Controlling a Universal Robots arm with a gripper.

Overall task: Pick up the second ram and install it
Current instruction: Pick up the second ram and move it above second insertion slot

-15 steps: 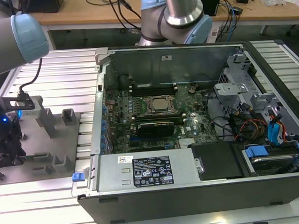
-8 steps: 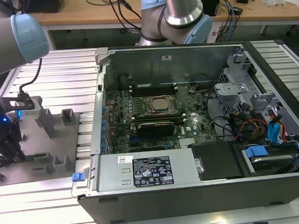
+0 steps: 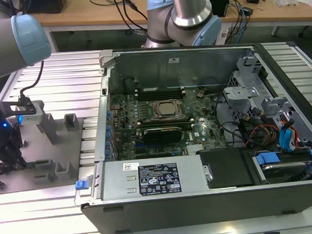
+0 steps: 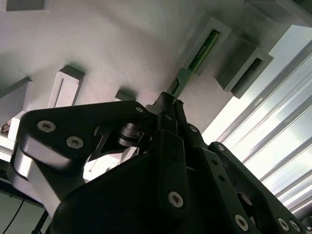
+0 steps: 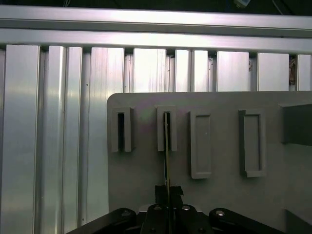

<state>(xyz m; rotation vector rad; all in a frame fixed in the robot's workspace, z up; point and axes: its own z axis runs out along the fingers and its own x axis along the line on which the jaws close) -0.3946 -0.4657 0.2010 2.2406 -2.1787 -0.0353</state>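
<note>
Jaws closed on ram [image 4: 204, 48], its far end in a tray [image 5: 219, 195] slot. Best lifted straight along the slot, untwisted, so it cannot bind.

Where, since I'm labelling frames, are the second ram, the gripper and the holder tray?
second ram [image 4: 204, 48], second wrist view, green board face
gripper [image 5: 167, 189], first wrist view, midway between fingertips
holder tray [image 5: 141, 170], first wrist view, bare grey surface
</note>
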